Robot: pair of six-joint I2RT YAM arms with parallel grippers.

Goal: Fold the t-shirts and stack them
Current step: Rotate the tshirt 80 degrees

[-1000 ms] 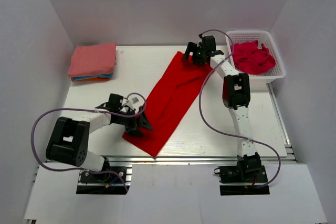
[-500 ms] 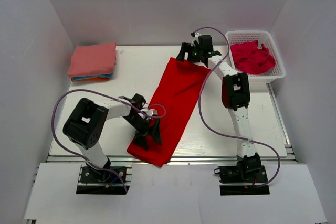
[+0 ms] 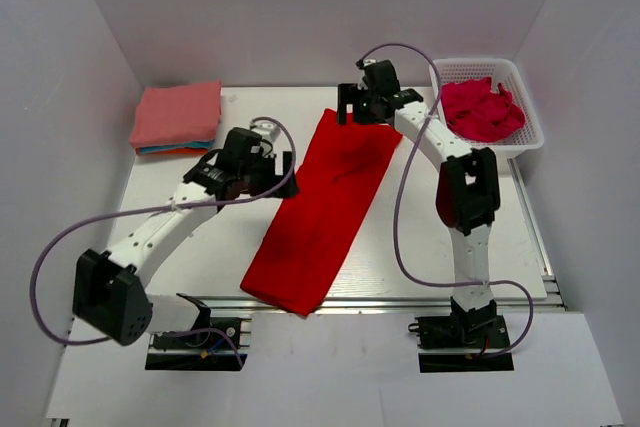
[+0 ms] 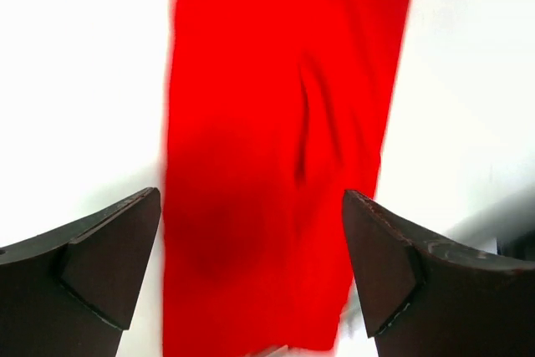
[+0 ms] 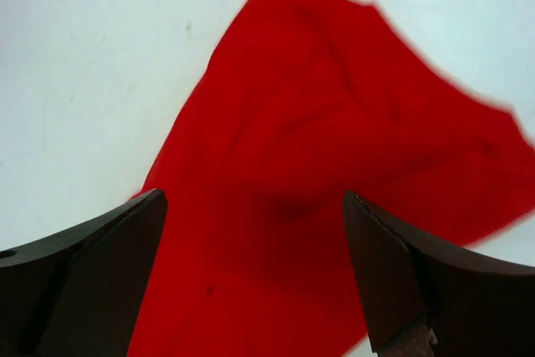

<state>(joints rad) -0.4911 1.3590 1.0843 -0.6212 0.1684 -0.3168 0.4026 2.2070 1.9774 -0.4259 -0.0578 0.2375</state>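
Observation:
The bright red t-shirt (image 3: 325,202) lies on the white table as a long narrow strip, running from the far middle to the front edge. My left gripper (image 3: 277,169) is open and empty, just left of the strip's middle; in the left wrist view the red cloth (image 4: 276,148) lies below the spread gripper (image 4: 251,265). My right gripper (image 3: 350,113) is open and empty above the strip's far end; the red cloth (image 5: 334,165) shows under it (image 5: 255,273). A folded stack (image 3: 178,115), salmon-pink on top with teal and orange beneath, sits at the far left.
A white lattice basket (image 3: 528,132) at the far right holds a crumpled crimson-pink shirt (image 3: 482,109). The red strip's near end reaches the table's front edge (image 3: 400,299). White walls close in the left, right and back.
My left gripper has left the strip's near left corner and moved up to its middle left side. The strip has slid toward the front edge and straightened. My right gripper shifted slightly left.

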